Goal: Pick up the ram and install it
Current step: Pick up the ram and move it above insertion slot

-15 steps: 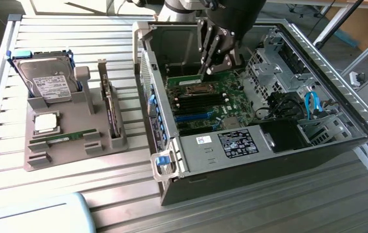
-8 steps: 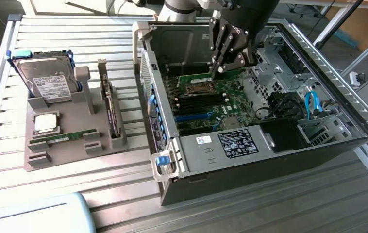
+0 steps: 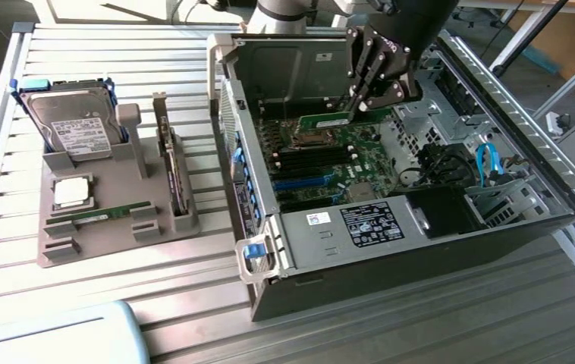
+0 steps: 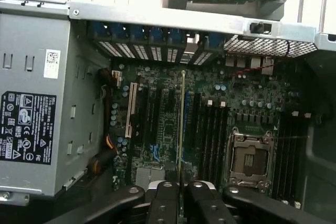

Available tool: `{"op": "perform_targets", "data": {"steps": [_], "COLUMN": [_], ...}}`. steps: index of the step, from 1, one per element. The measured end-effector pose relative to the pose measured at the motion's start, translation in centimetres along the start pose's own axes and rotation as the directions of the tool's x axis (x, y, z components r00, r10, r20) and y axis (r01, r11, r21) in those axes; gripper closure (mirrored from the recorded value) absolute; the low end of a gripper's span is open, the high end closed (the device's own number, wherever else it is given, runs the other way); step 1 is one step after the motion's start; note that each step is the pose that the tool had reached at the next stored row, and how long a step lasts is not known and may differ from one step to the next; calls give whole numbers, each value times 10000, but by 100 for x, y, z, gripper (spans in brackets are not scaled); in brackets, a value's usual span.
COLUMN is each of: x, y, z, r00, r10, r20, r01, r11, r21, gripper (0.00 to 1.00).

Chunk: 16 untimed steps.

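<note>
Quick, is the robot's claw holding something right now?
Gripper: closed on the ram, holding it edge-on above the motherboard inside the computer case.

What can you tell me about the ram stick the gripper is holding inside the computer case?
The ram is a thin, narrow green circuit board, seen edge-on as a slim line in the wrist view. The gripper pinches it between its dark fingers. It hangs on edge inside the open computer case, above the motherboard and close to the black memory slots. It appears clear of them, not yet seated.
</note>
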State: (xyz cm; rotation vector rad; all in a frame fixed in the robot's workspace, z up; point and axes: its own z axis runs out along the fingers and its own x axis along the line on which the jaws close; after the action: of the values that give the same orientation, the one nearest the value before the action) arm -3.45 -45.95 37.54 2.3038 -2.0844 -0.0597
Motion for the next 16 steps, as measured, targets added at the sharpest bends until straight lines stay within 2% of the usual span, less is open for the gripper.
{"op": "perform_targets", "data": {"steps": [10,16], "x": [24,41], "y": [-317,-542], "z": [-8,-12], "r00": [10000,10000], "r10": [31,42], "r20": [2,2], "r01": [-31,-42], "r11": [10000,10000], "r21": [-1,-4], "gripper": [86,86]}}
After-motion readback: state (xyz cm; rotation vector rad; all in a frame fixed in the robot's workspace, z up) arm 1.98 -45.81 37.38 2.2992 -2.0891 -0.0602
